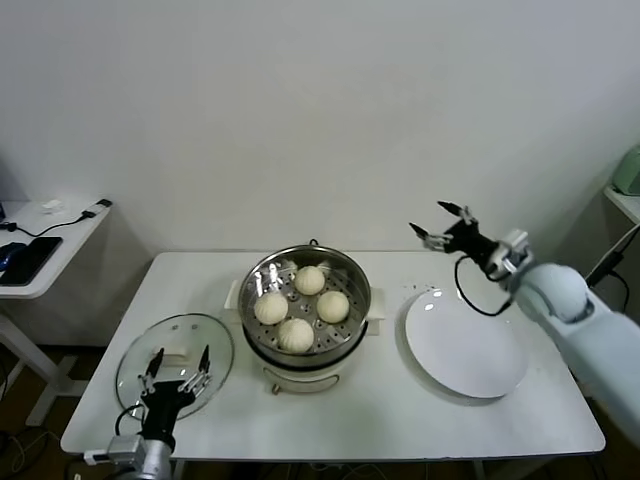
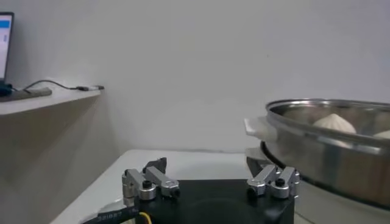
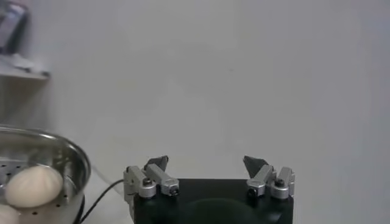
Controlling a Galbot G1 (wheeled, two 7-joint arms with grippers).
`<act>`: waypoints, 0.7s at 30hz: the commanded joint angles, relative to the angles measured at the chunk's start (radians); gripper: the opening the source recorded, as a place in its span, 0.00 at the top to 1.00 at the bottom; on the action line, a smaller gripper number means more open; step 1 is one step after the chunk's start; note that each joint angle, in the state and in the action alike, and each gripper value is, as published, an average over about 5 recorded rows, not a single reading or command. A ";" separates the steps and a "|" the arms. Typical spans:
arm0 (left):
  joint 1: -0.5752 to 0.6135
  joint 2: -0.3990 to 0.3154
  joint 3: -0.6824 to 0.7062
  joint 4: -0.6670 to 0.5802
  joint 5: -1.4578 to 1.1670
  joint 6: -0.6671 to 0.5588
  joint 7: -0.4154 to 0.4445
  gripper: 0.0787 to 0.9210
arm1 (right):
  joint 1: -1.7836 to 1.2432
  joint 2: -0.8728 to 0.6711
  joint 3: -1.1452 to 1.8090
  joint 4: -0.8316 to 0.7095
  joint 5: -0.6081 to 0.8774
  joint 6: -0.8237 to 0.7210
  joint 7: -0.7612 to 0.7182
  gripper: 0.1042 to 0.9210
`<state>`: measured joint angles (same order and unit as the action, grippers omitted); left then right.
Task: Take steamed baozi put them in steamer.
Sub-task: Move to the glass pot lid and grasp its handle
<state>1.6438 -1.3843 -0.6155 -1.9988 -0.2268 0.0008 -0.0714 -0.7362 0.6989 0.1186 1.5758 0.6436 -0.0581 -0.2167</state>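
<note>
Head view: four buns (image 1: 301,308) sit in the steamer (image 1: 305,352). Beyond its right side, my right gripper (image 1: 442,223) hangs open and empty; my left gripper (image 1: 178,372), beside the steamer's left, is open too — a careless swing could bump the pot.

Steamer (image 1: 305,310) sits mid-table with its top uncovered — straight-down access clear. Four baozi (image 1: 310,280) fill only part of the perforated tray; bare steel shows between them and along the steel wall. Glass lid (image 1: 175,362) lies flat on the table to the steamer's left, just beside its base, with the left gripper (image 1: 178,377) well above it, fingers spread. White plate (image 1: 465,342) is bare — open room on the steamer's right. Right gripper (image 1: 441,228) hangs spread above the plate's far edge, well apart from the pot rim.
</note>
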 commanded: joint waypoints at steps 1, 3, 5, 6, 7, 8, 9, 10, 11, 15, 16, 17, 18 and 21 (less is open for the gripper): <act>-0.026 0.004 -0.010 0.053 0.062 -0.049 -0.015 0.12 | -0.674 0.214 0.540 0.029 -0.101 0.192 0.026 0.12; -0.030 0.001 -0.010 0.062 0.071 -0.061 -0.024 0.12 | -0.703 0.265 0.550 0.019 -0.097 0.234 0.024 0.12; -0.029 -0.001 -0.009 0.070 0.080 -0.070 -0.031 0.12 | -0.721 0.312 0.553 0.013 -0.094 0.277 0.019 0.12; -0.028 -0.002 -0.009 0.074 0.089 -0.076 -0.035 0.12 | -0.727 0.336 0.550 0.010 -0.090 0.300 0.015 0.12; -0.027 -0.002 -0.009 0.079 0.099 -0.080 -0.040 0.12 | -0.731 0.357 0.545 0.008 -0.085 0.318 0.011 0.12; -0.026 -0.003 -0.008 0.084 0.113 -0.085 -0.045 0.12 | -0.733 0.375 0.539 0.005 -0.081 0.336 0.007 0.12; -0.024 -0.004 -0.009 0.089 0.132 -0.092 -0.051 0.12 | -0.732 0.391 0.532 -0.001 -0.078 0.354 0.004 0.12; -0.023 -0.004 -0.009 0.094 0.152 -0.098 -0.058 0.12 | -0.731 0.404 0.525 -0.008 -0.077 0.371 0.001 0.12; -0.022 -0.004 -0.009 0.099 0.176 -0.105 -0.064 0.12 | -0.726 0.414 0.517 -0.016 -0.078 0.386 -0.001 0.12; -0.026 0.004 -0.018 0.133 0.357 -0.154 -0.120 0.12 | -0.699 0.446 0.495 -0.037 -0.087 0.428 0.000 0.12; -0.029 0.007 -0.022 0.147 0.417 -0.173 -0.142 0.12 | -0.694 0.451 0.491 -0.035 -0.092 0.428 0.004 0.12; -0.035 0.011 -0.030 0.168 0.518 -0.196 -0.175 0.12 | -0.691 0.455 0.488 -0.032 -0.105 0.423 0.013 0.12; -0.041 0.017 -0.042 0.194 0.642 -0.218 -0.212 0.12 | -0.690 0.461 0.485 -0.028 -0.122 0.412 0.025 0.12; -0.053 0.043 -0.077 0.271 1.001 -0.256 -0.314 0.12 | -0.694 0.475 0.477 -0.012 -0.179 0.370 0.069 0.12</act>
<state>1.6110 -1.3702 -0.6486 -1.8615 0.0942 -0.1461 -0.2004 -1.3559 1.0741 0.5555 1.5609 0.5401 0.2665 -0.1933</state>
